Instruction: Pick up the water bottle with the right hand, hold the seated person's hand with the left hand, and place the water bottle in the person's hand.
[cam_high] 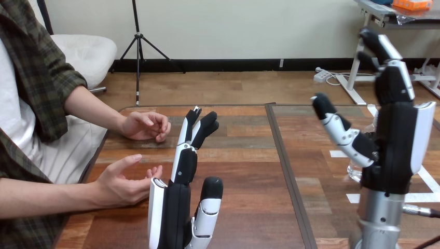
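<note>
The robot's left hand (174, 207) rises from the bottom edge near the middle of the wooden surface (244, 155), its fingers straight and pointing away from the robot, its thumb upright at its right side; it is spread open and has hold of nothing. The person's lower hand (122, 181) lies just beside it on the left, forearm on the surface, palm turned toward the robot hand with the fingers loosely spread; the fingertips come very close to the white shell of the left hand, though whether they touch it cannot be told, and no robot finger curls round them. The person's upper hand (145, 126) rests farther back on the surface, fingers loosely curled, well apart from the left hand's fingertips. At the right the right hand (394, 145) stands raised on its silver forearm, fingers nearly straight and pointing up, thumb stretched out to the left; it too is open. The water bottle (355, 172) is mostly hidden behind this hand, only a clear sliver showing below the thumb, near white tape marks (338, 153) on the surface; whether the hand touches it cannot be told.
</note>
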